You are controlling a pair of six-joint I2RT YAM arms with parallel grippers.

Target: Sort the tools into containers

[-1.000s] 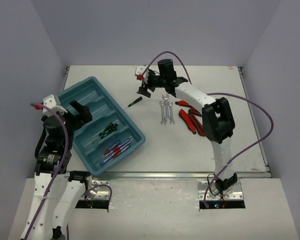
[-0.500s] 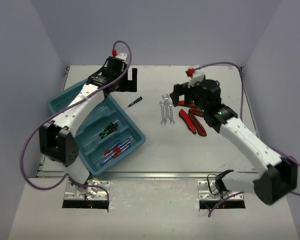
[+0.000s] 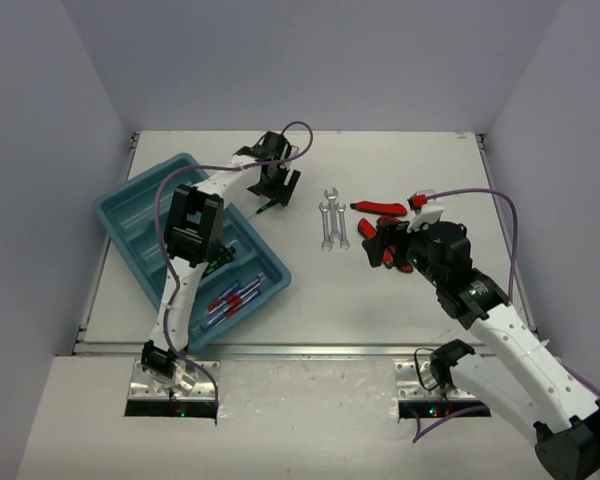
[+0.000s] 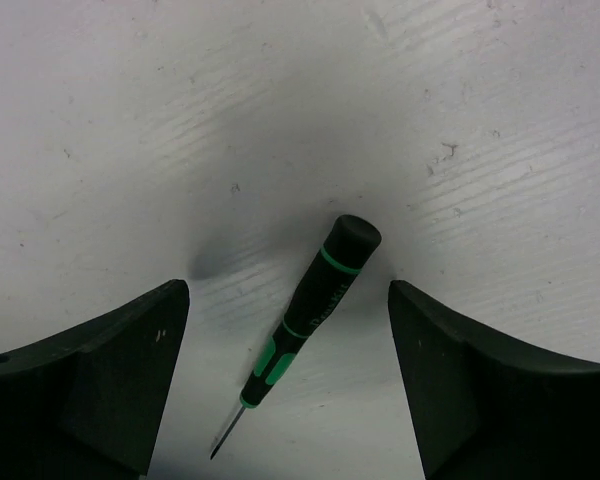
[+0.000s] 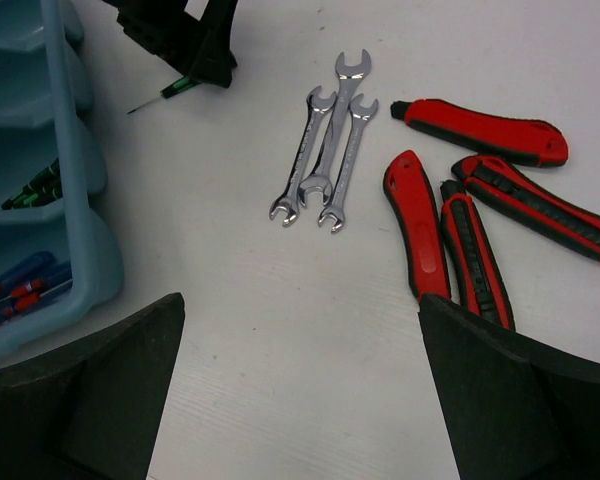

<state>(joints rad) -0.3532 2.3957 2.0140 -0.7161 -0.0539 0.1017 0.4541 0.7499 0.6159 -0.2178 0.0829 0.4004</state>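
A thin black screwdriver with green marks (image 4: 310, 305) lies on the white table between the fingers of my left gripper (image 4: 288, 300), which is open around it; it also shows in the top view (image 3: 267, 206) and the right wrist view (image 5: 175, 90). The teal tray (image 3: 140, 215) holds black-green screwdrivers (image 3: 215, 262) in one compartment and blue-and-red screwdrivers (image 3: 230, 298) in another. Three silver wrenches (image 3: 330, 218) lie side by side mid-table. Red utility knives (image 5: 415, 225) lie right of them. My right gripper (image 5: 302, 305) is open and empty, held above the table near the utility knives.
The tray's near corner (image 5: 90, 250) is at the left of the right wrist view. The left arm (image 3: 195, 225) stretches over the tray. Grey walls close in the table on three sides.
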